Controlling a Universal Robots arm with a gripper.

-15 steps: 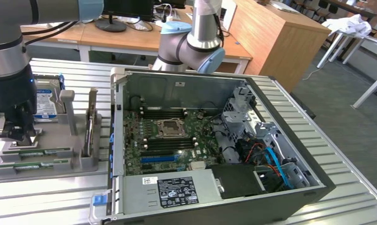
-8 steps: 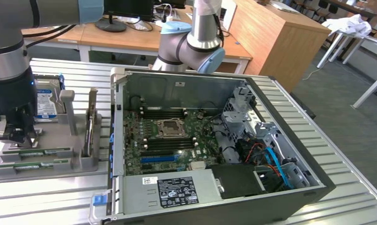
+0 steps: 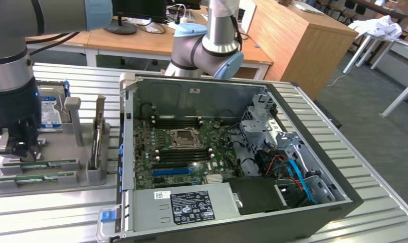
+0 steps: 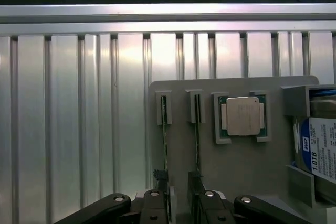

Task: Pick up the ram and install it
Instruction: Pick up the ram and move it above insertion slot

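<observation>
Wide apart, fingers (image 4: 194, 198) over ram sticks (image 4: 197, 124) — hard drive (image 4: 323, 150) labelled "WD", "1.0TB"

- Arm (image 3: 221, 23): the blue-capped base joints stand well behind the grey parts tray (image 3: 55, 137), off toward the exterior view's right. A pale link rises from them out of frame.
- A thick upper link with a blue end cap comes in high above the tray.
- Wrist (image 3: 7, 71): a silver barrel, then a black housing, pointing straight down over the tray's edge on the exterior view's left.
- Gripper (image 3: 15, 148): hangs low, close over the tray. Whether it touches the tray cannot be told.
- Jaws stand spread and empty.
- Wrist view: the two fingers (image 4: 157, 205) run parallel with a clear gap between them. Black linkage bars splay outward on either side, above the tray's surface.
</observation>
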